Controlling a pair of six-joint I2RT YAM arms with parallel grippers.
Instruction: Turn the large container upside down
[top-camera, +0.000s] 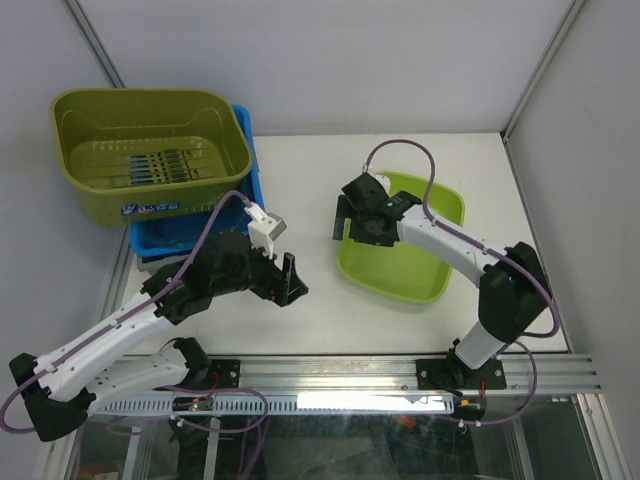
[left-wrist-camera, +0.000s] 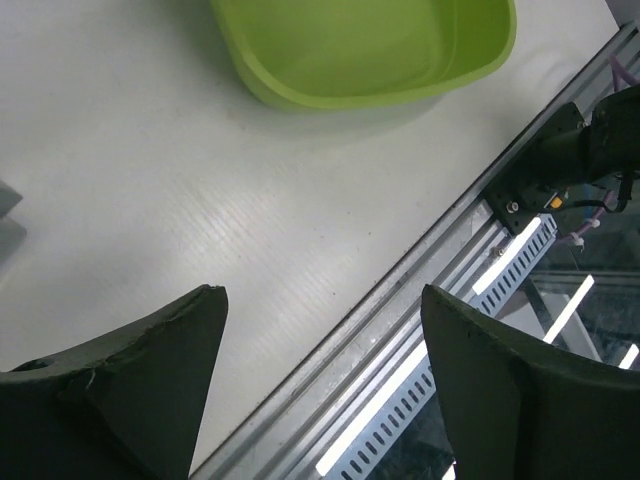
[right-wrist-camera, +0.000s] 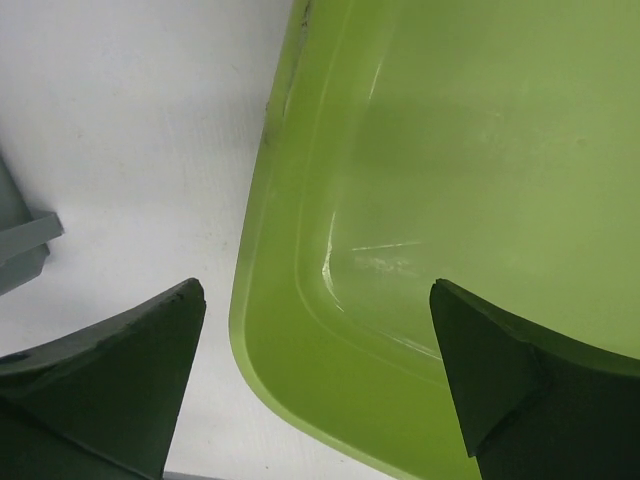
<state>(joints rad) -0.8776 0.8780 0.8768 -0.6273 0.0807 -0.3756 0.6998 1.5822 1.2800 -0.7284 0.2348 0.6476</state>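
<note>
A large olive-green tub (top-camera: 150, 150) stands open side up at the back left, resting in a blue tray (top-camera: 165, 235). A shallow lime-green tray (top-camera: 400, 245) lies open side up at the right; it also shows in the left wrist view (left-wrist-camera: 370, 50) and the right wrist view (right-wrist-camera: 450, 150). My right gripper (top-camera: 345, 225) is open and empty above that tray's left rim, one finger over the table and one over the tray's inside (right-wrist-camera: 315, 300). My left gripper (top-camera: 290, 280) is open and empty over the bare table near the front rail (left-wrist-camera: 322, 300).
An aluminium rail (top-camera: 400, 375) runs along the table's front edge and shows in the left wrist view (left-wrist-camera: 450, 300). White walls close in the back and the sides. Bare white table (top-camera: 300, 170) lies between the tub and the lime tray.
</note>
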